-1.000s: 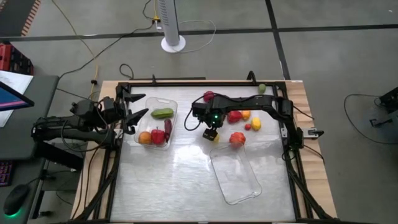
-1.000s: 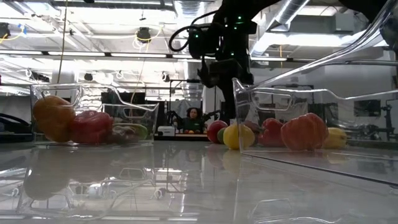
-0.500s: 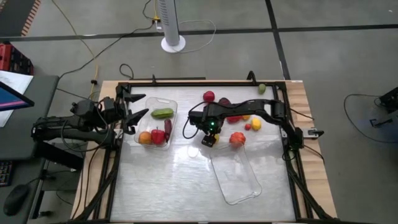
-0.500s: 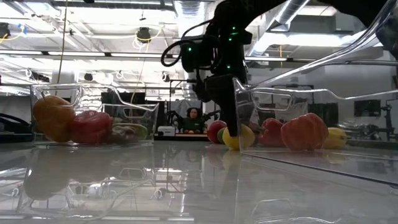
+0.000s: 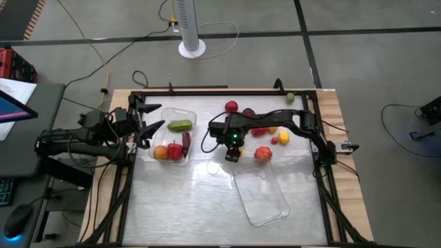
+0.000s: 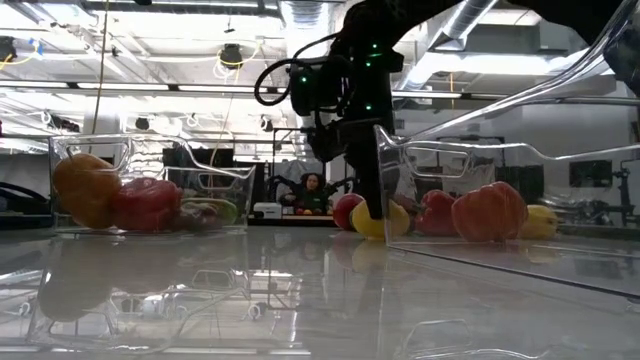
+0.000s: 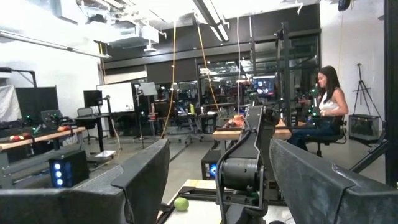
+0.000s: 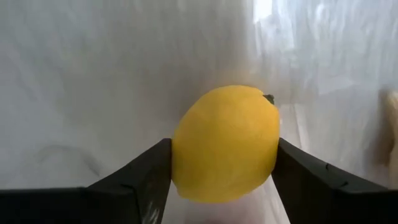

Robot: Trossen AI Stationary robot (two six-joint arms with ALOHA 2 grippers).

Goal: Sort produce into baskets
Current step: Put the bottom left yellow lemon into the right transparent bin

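My right gripper (image 5: pixel 232 154) stands low over the table just beyond the empty clear basket (image 5: pixel 262 193), shut on a yellow lemon (image 8: pixel 227 143). The lemon also shows in the low view (image 6: pixel 368 221), lying on the table. The other clear basket (image 5: pixel 165 114) at the left holds green, orange, red and maroon pieces. Loose produce lies at the far right: a red-orange piece (image 5: pixel 262 153), a red pepper (image 5: pixel 260 129), a small yellow piece (image 5: pixel 283 137), a red one (image 5: pixel 231 106) and a green one (image 5: pixel 291 98). My left gripper (image 5: pixel 154 117) waits open at the left basket's left edge. My right gripper pinches the lemon between its two fingers, one on each of two opposite sides (image 8: pixel 179 155). The fingers (image 6: pixel 374 190) come from above, pointing down. The lemon's underside rests on the table.
The empty basket lies askew toward the table's near right. A black frame (image 5: pixel 207 89) runs along the table's edges. Bare table shows at the near left and centre. A person sits in the room beyond the table (image 7: pixel 326 102).
My right gripper has come down from above onto the lemon, and its fingers now reach the table on either side of it. The lemon has stayed on the table.
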